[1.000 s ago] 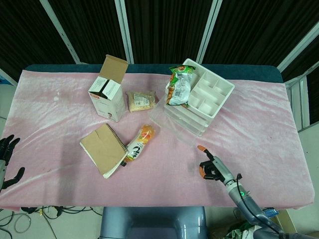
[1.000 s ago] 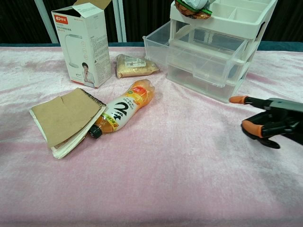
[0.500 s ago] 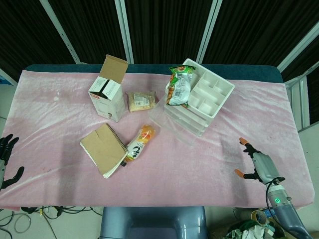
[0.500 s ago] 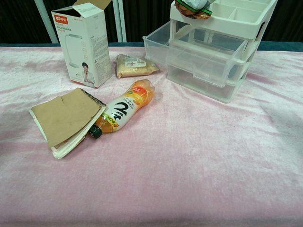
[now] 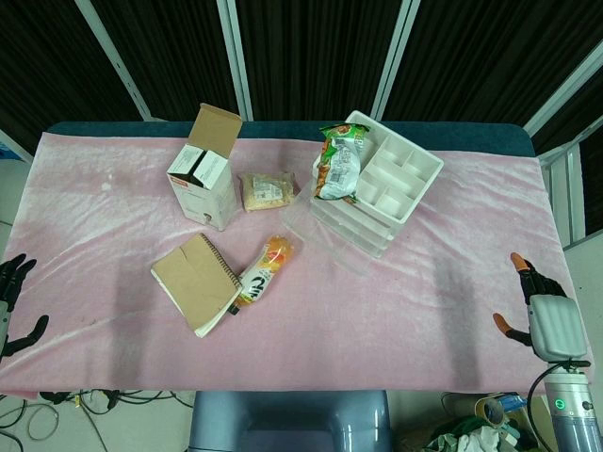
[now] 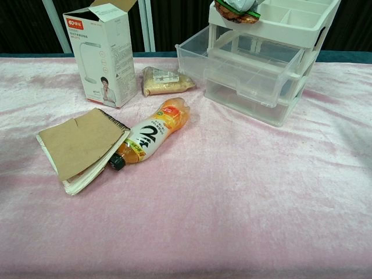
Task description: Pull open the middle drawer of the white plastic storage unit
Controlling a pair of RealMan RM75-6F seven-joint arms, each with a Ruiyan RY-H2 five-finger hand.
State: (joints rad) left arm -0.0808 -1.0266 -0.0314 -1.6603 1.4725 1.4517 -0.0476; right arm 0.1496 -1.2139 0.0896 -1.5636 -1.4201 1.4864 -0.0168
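**Right hand pulled back to the tabletop's right edge**

Since a second ago the right hand [image 5: 545,318] has drawn away from the front middle of the tabletop [image 5: 452,282] to its right edge near the front corner, and it no longer shows in the chest view. Its fingers are spread and hold nothing. The left hand [image 5: 11,299] sits over the left edge near the front, fingers apart and likewise holding nothing.

The white plastic storage unit [image 5: 377,193] stands toward the back right, with a snack bag [image 5: 339,162] lying on its top tray. Its middle drawer [image 6: 251,68] juts forward of the frame.

A lamp box [image 5: 205,179] stands back left, a small food packet [image 5: 267,190] beside it. A notebook [image 5: 195,281] and an orange bottle [image 5: 264,268] lie touching left of the centre.
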